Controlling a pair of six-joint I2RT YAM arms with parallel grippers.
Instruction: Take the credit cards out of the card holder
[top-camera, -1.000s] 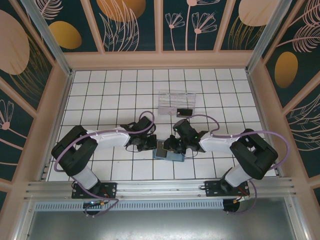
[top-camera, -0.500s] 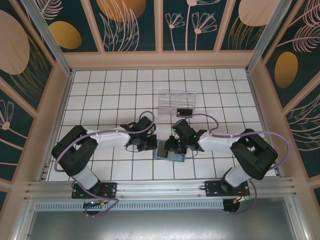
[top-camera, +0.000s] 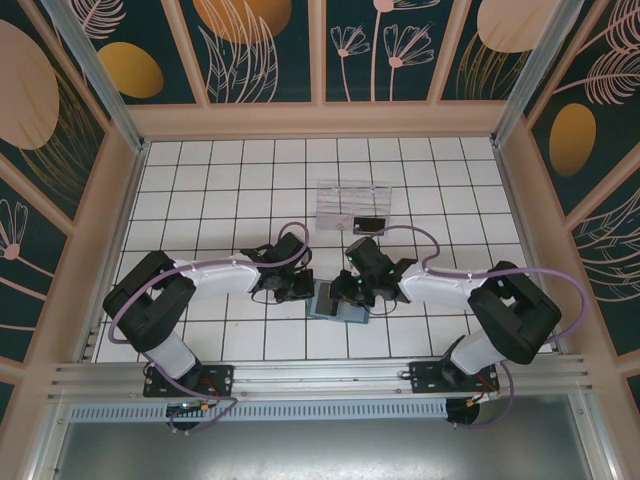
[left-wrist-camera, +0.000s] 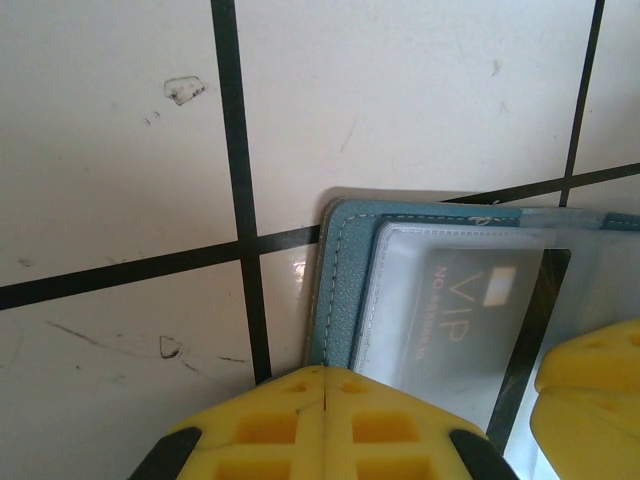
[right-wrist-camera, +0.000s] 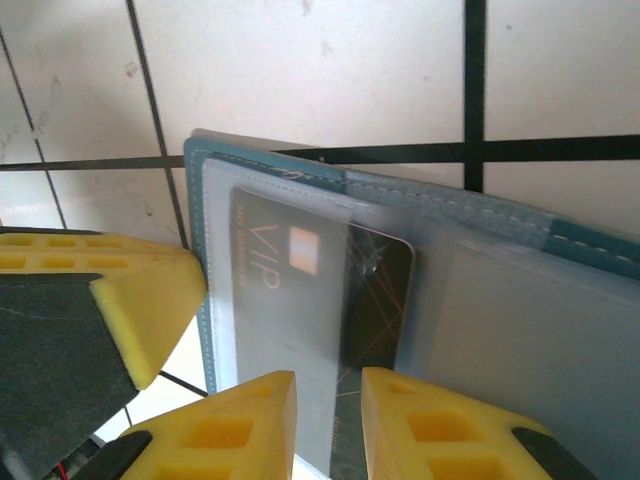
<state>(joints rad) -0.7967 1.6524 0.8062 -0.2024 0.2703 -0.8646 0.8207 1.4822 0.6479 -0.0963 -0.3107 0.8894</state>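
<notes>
Second-card extraction is in hand; card holder (left-wrist-camera: 338, 262) is pinned by closed left gripper (left-wrist-camera: 325, 385); black VIP card (right-wrist-camera: 290, 270), under narrowly parted right gripper (right-wrist-camera: 328, 392), must be slid out.

A clear rectangular plastic tray (top-camera: 350, 200) sits on the white, black-gridded tiled tabletop (top-camera: 220, 190), toward twelve o'clock from its centre. Dark teal panels with orange and pink plant prints (top-camera: 265, 50) wall it in.

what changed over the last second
The right arm's elbow swung slightly outward to the right; the right gripper stayed at the card holder. The left gripper, shut, stayed at its edge, and the black card by the clear tray did not move.
</notes>
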